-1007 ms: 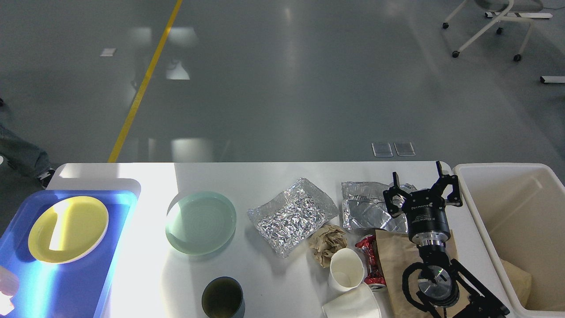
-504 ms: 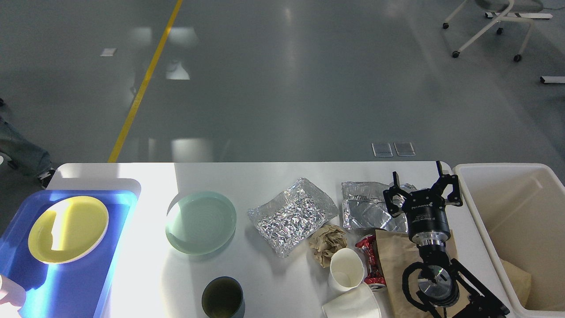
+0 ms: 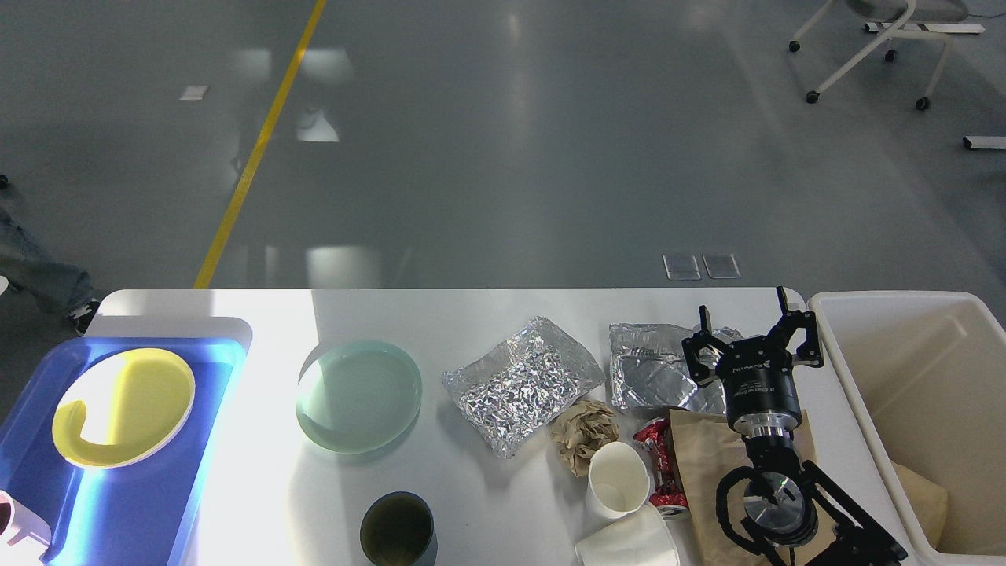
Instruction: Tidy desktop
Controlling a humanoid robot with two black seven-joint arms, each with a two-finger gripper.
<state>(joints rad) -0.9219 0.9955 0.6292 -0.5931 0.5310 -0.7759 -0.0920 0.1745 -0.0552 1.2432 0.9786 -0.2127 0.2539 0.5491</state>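
Note:
The white desktop [image 3: 503, 314] carries a scatter of items. My right gripper [image 3: 749, 321] stands open over the right end of a flattened foil tray [image 3: 656, 369], nothing between its fingers. Below it lies a brown paper bag [image 3: 703, 460], partly under my arm. A crushed red can [image 3: 659, 464], two white paper cups [image 3: 617, 479] [image 3: 625, 542] and a crumpled brown paper ball [image 3: 583, 431] cluster left of the bag. A crinkled foil sheet [image 3: 519, 385] lies mid-table. A pale green plate [image 3: 359, 395] and a dark cup [image 3: 398, 531] sit further left. My left gripper is out of view.
A blue tray [image 3: 220, 369] at the left edge holds a yellow plate [image 3: 149, 393]; a pale cup-like thing [image 3: 20, 527] shows at its bottom left corner. A beige bin [image 3: 904, 354] stands right of the table, brown paper inside. A chair [image 3: 872, 47] stands far back right.
The pale thing at the tray's bottom left corner has shifted slightly and shows more clearly. My right arm has not moved.

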